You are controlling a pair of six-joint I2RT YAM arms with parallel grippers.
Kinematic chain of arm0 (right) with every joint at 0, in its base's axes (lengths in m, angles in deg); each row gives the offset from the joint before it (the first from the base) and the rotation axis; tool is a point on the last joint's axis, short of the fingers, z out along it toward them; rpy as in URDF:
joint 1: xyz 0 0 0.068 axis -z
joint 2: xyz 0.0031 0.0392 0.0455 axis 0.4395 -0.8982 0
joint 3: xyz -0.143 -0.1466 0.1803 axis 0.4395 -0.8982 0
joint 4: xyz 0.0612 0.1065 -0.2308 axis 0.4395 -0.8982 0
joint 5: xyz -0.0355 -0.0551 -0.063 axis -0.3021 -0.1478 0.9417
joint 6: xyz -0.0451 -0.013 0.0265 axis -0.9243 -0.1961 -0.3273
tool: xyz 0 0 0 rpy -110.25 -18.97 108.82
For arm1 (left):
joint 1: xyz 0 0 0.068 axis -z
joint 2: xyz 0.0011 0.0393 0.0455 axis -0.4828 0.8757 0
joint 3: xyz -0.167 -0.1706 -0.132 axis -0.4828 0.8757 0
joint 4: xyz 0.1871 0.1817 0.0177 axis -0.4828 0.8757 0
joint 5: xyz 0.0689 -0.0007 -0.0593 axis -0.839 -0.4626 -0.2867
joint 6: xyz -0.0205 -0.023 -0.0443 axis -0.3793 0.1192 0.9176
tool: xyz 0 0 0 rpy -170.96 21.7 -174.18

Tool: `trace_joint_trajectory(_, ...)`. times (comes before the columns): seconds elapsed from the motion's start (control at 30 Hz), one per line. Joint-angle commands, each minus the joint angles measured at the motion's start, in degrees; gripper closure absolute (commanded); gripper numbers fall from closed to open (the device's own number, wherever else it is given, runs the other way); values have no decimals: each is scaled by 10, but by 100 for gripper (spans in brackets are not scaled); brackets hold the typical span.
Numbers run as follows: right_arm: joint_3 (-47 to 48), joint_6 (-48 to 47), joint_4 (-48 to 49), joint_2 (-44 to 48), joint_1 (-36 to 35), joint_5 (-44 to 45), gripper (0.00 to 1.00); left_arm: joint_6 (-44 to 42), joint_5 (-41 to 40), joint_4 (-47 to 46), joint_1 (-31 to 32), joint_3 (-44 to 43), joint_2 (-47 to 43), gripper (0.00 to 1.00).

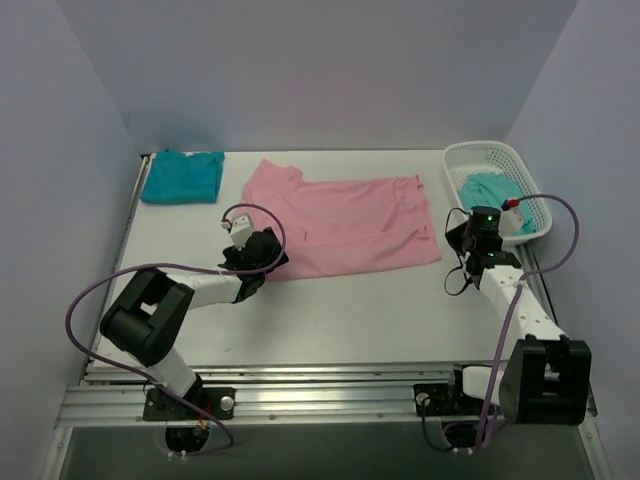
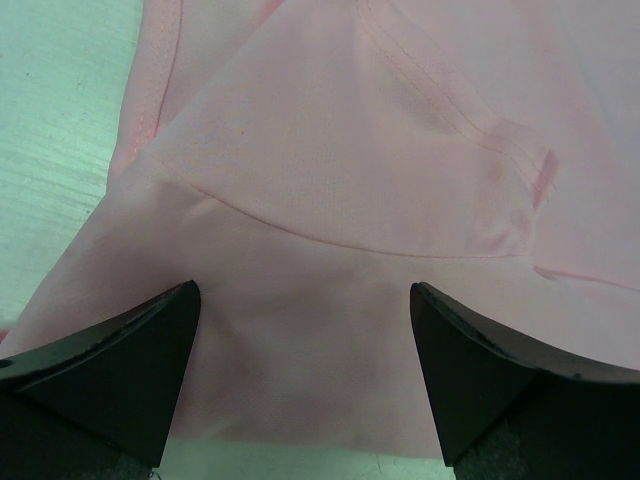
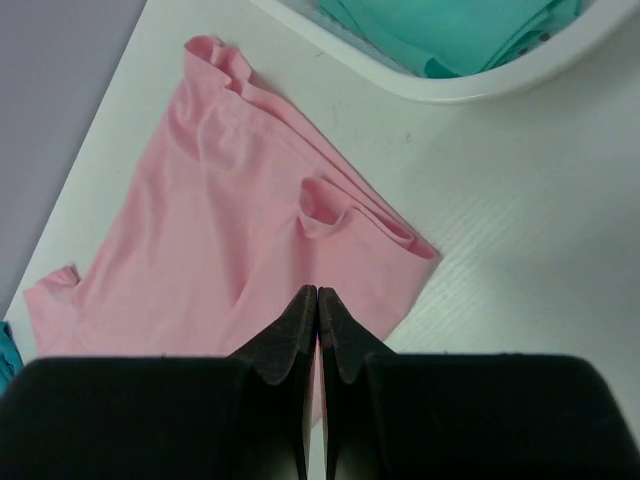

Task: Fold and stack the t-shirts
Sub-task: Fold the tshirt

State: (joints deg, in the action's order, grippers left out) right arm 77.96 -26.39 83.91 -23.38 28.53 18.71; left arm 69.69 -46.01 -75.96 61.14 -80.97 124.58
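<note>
A light pink t-shirt [image 1: 340, 225] lies spread on the table, with its sides partly folded in. My left gripper [image 1: 265, 255] hovers low over its near left corner, open. In the left wrist view the pink cloth [image 2: 350, 150] fills the gap between the spread fingers of the left gripper [image 2: 305, 287], nothing pinched. My right gripper [image 1: 460, 245] stands just right of the shirt. The right wrist view shows the right gripper [image 3: 318, 292] shut and empty above the pink hem [image 3: 220, 230]. A deep teal t-shirt [image 1: 182, 176] lies folded at the back left. A mint-teal t-shirt [image 1: 485, 190] [image 3: 450, 30] sits in the basket.
A white mesh basket [image 1: 480, 150] [image 3: 400, 75] stands at the back right corner. Walls close the table in on the left, back and right. The arm cables loop over the table near both wrists.
</note>
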Motion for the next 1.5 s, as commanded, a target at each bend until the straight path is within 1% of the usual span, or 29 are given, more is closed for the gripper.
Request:
trace_joint_trajectory(0.0,3,17,54,-105,-8,-42,100,-3,4,35,2,-9,-3,5)
trace_joint_trajectory(0.03,3,23,71,-132,-11,-48,100,-3,4,35,2,-7,-4,5)
trace_joint_trajectory(0.07,4,30,104,-188,-14,-64,100,-4,5,33,2,-6,-5,5)
trace_joint_trajectory(0.13,7,38,133,-236,-19,-82,100,-4,4,31,2,-4,-5,4)
trace_joint_trajectory(0.17,8,41,158,-276,-21,-85,100,-6,4,30,1,-3,-5,5)
trace_joint_trajectory(0.27,26,38,172,-334,-44,-79,100,-6,5,23,1,1,-5,5)
trace_joint_trajectory(0.37,42,32,163,-363,-47,-67,100,-7,9,16,0,3,-3,5)
trace_joint_trajectory(0.43,45,31,155,-363,-47,-59,100,-7,12,15,-3,5,-4,5)
trace_joint_trajectory(0.53,44,35,117,-353,-46,-23,100,-4,16,11,-8,20,-13,5)
trace_joint_trajectory(0.63,38,44,56,-335,-40,14,100,-2,16,19,-13,35,-32,5)
trace_joint_trajectory(0.8,6,69,-11,-289,-27,36,100,13,14,65,-26,55,-75,5)
trace_joint_trajectory(0.83,2,74,-44,-280,-27,48,100,18,13,74,-27,57,-94,5)
trace_joint_trajectory(0.87,0,83,-68,-261,-12,55,100,25,11,96,-28,62,-104,5)
trace_joint_trajectory(0.93,-23,89,-91,-237,-7,51,100,31,3,113,-29,69,-135,5)
trace_joint_trajectory(1.1,-99,117,-131,-92,-2,29,100,33,1,160,-32,84,-180,5)
trace_joint_trajectory(1.13,-107,118,-155,-66,-3,29,100,36,1,167,-31,84,-194,5)
trace_joint_trajectory(1.17,-111,118,-170,-17,-3,30,100,39,4,179,-30,86,-201,5)
trace_joint_trajectory(1.3,-118,111,-250,96,-3,30,100,48,13,197,-24,115,-257,5)
trace_joint_trajectory(1.33,-116,104,-274,136,-3,27,100,51,7,212,-18,123,-285,5)
trace_joint_trajectory(1.4,-109,96,-291,174,-4,22,100,57,-32,235,13,121,-316,5)
trace_joint_trajectory(1.43,-103,84,-301,211,-5,25,100,56,-49,258,24,108,-344,5)
trace_joint_trajectory(1.47,-84,80,-303,225,-5,29,100,51,-79,269,44,98,-356,5)
